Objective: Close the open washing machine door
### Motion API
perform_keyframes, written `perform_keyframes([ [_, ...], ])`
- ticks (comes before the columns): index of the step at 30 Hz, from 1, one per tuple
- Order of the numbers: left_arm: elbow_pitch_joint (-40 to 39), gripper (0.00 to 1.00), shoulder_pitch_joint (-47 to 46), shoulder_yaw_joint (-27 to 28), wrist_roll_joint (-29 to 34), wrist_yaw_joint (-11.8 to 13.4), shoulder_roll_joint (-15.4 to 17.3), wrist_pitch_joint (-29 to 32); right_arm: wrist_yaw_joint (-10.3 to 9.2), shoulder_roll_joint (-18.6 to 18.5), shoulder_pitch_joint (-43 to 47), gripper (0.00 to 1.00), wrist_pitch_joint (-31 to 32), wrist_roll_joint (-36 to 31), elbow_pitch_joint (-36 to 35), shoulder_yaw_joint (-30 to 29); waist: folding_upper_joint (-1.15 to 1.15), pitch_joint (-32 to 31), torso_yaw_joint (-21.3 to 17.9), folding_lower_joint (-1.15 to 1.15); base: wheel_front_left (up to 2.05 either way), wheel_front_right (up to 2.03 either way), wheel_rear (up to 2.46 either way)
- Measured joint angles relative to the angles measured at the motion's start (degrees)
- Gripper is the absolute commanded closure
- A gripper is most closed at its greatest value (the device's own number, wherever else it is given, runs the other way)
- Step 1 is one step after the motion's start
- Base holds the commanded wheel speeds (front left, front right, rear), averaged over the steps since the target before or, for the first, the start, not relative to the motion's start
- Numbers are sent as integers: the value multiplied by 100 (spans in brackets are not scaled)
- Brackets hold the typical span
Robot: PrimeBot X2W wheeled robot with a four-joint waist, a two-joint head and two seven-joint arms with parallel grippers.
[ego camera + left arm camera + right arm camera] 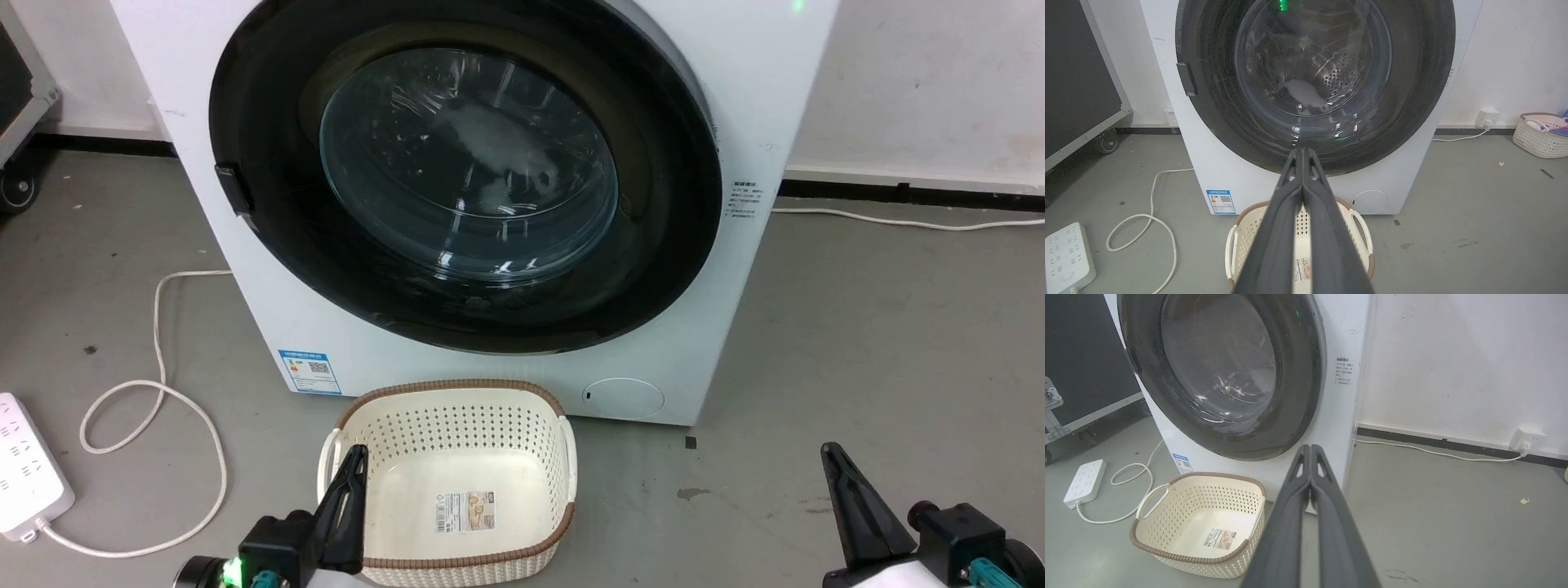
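The door (465, 175) looks flush on the washer (739, 98), upper centre. The left gripper (355, 457) at the bottom is nearer than the right gripper (831, 456). Both are pinched together and empty.

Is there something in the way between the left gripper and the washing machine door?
Only low down: the cream basket stands on the floor before the washing machine, below the door, and the left gripper hangs above its near side. Above the basket, the way to the door looks free.
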Motion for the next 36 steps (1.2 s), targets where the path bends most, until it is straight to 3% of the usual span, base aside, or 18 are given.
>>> perform_keyframes([
  [36, -163, 100, -113, 162, 118, 129, -5, 443, 0, 1, -122, 100, 423, -76, -181, 99, 0, 49, -35, 0, 0, 0, 0],
])
